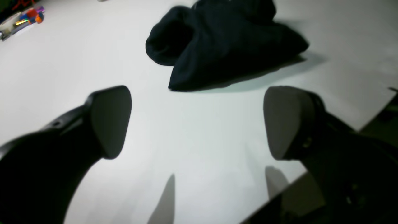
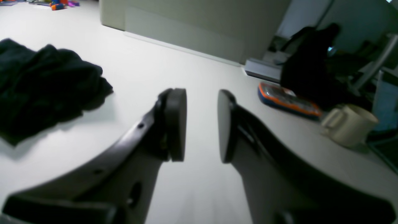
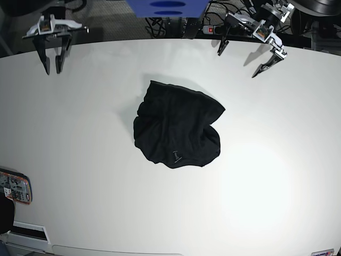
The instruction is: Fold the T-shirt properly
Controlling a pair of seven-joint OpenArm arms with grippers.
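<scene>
While the left tool (image 1: 199, 123) gapes wide, the right tool (image 2: 202, 124) stands narrowly parted, both empty, off the T-shirt (image 3: 177, 128).

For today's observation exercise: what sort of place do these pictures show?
Probably a robotics lab or workroom: a big white table with two robot arms at its edge, a power strip and cables behind it, a mug nearby, and a crumpled T-shirt.

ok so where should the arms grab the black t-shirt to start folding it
The T-shirt lies crumpled in a heap mid-table, neither gripper touching it. The pointed corner sticking out toward the open left gripper looks the easiest: a loose edge lying flat on the table, so come down from above and pinch it. The right gripper could probably take the opposite rounded edge.
</scene>
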